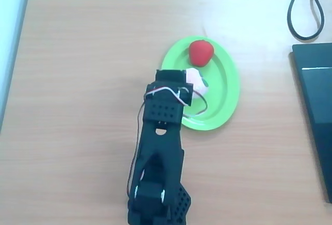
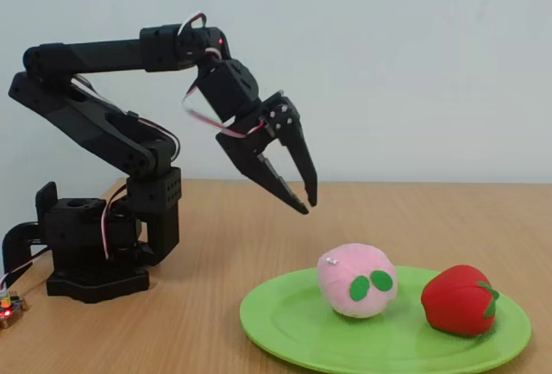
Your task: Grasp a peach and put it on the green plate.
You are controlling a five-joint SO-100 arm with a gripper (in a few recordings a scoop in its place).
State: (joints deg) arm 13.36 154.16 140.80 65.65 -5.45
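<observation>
The peach rests on the green plate; placement appears complete. The end effector hangs above, nearly closed and empty.

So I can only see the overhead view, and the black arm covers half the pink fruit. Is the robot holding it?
Observer: No. In the fixed view the end effector hangs in the air above the peach, apart from it.
Operator: Are its fingers closed?
Observer: Nearly; there's only a small gap between the two black fingers.
Operator: Then where's the peach sitting?
Observer: On the green plate, resting on its surface with two green leaf patches facing the side camera.
Operator: Is it touching the red one?
Observer: No, the red strawberry sits on the same plate with a gap between them.
</observation>
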